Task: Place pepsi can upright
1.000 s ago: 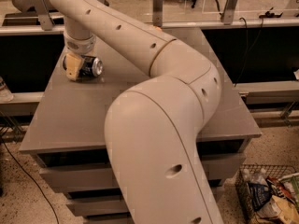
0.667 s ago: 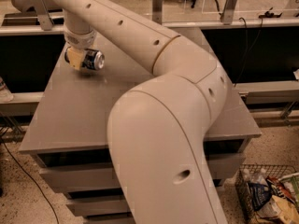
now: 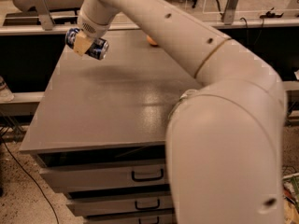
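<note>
The pepsi can (image 3: 98, 49), dark blue with silver ends, lies sideways in my gripper (image 3: 84, 43). The gripper is shut across the can's middle, and its tan finger (image 3: 82, 44) covers the can's centre. The can hangs a little above the back left part of the grey table (image 3: 107, 111), over a faint shadow. My large cream arm (image 3: 224, 101) reaches from the lower right across the table to the gripper.
A small orange thing (image 3: 152, 40) lies on the table at the back, right of the gripper. A greenish-silver object (image 3: 180, 101) peeks out from behind my arm mid-table. Drawers (image 3: 147, 175) sit under the table's front edge. Benches stand behind.
The gripper has risen from the table's back left corner with the can in it, and the can now hangs above the surface. The arm has also shifted, uncovering more of the table.
</note>
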